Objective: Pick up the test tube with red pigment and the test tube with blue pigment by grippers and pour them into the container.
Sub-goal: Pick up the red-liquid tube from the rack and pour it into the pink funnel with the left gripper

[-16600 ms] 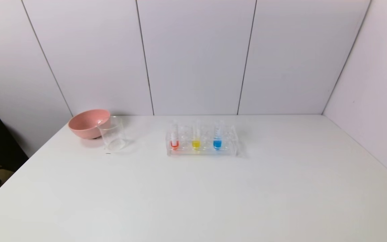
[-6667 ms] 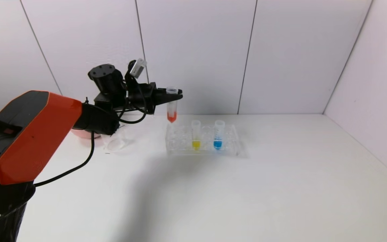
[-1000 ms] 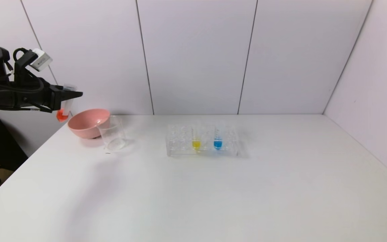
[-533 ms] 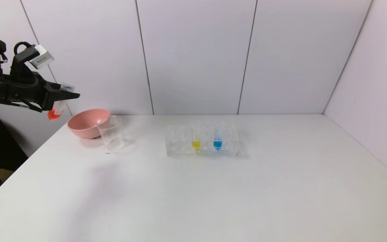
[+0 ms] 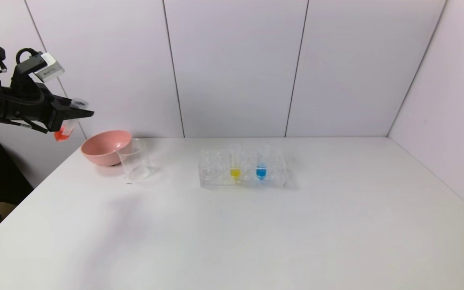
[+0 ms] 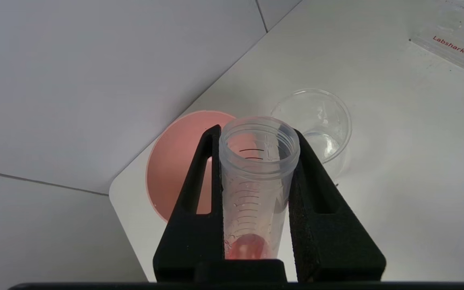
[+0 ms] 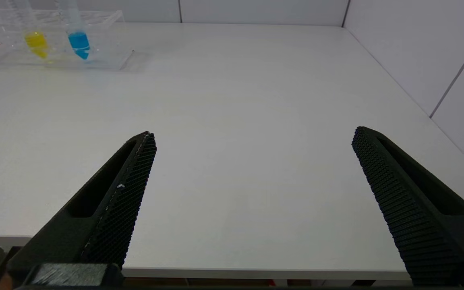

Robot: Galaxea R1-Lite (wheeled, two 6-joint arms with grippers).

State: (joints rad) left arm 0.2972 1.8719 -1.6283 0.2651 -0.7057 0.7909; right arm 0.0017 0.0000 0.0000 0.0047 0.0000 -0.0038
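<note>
My left gripper [image 5: 79,112] [image 6: 256,137] is shut on the test tube with red pigment [image 5: 67,125] [image 6: 256,193]. It hangs in the air beyond the table's left edge, left of the pink bowl, and the tube leans with its red tip down and outward. The container [image 5: 134,159] [image 6: 316,125], a clear beaker, stands empty on the table just right of the bowl. The test tube with blue pigment [image 5: 261,162] [image 7: 75,32] stands in the clear rack [image 5: 243,168]. My right gripper [image 7: 252,137] is open at the table's near edge, out of the head view.
The pink bowl [image 5: 105,147] [image 6: 179,161] touches the beaker's left side. A tube with yellow liquid [image 5: 235,162] [image 7: 34,38] stands in the rack beside the blue one. Wall panels close the back and the right.
My left gripper has drifted slightly left and up with the red tube over the last second, and the tube has tilted more. Nothing on the table has moved.
</note>
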